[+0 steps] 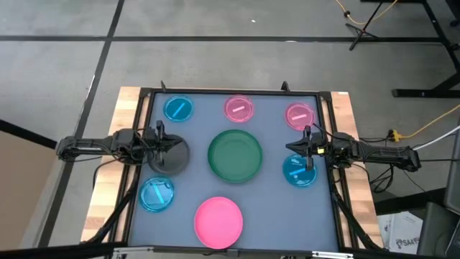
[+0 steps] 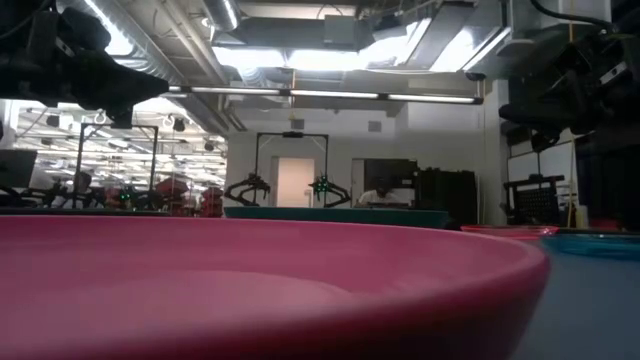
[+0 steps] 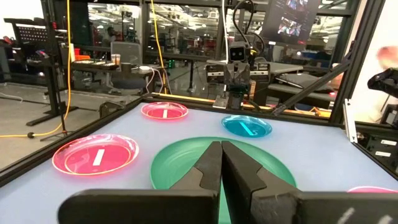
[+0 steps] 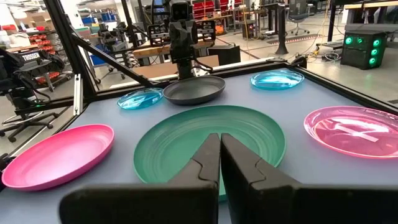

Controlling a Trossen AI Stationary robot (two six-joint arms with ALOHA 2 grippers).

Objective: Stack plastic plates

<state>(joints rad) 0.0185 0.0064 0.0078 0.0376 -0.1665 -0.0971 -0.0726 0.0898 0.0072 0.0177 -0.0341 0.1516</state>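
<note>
Lying between both grippers, the green plate (image 1: 235,155) is untouched. Left gripper (image 3: 221,163) and right gripper (image 4: 220,155) are both pinched closed, empty.

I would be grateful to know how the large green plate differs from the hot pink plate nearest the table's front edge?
The green plate is larger and sits mid-table; the hot pink plate is smaller and lies by the front edge. Green lies between both arms; pink lies clear of them. Both are round, opaque, upright and empty.
</note>
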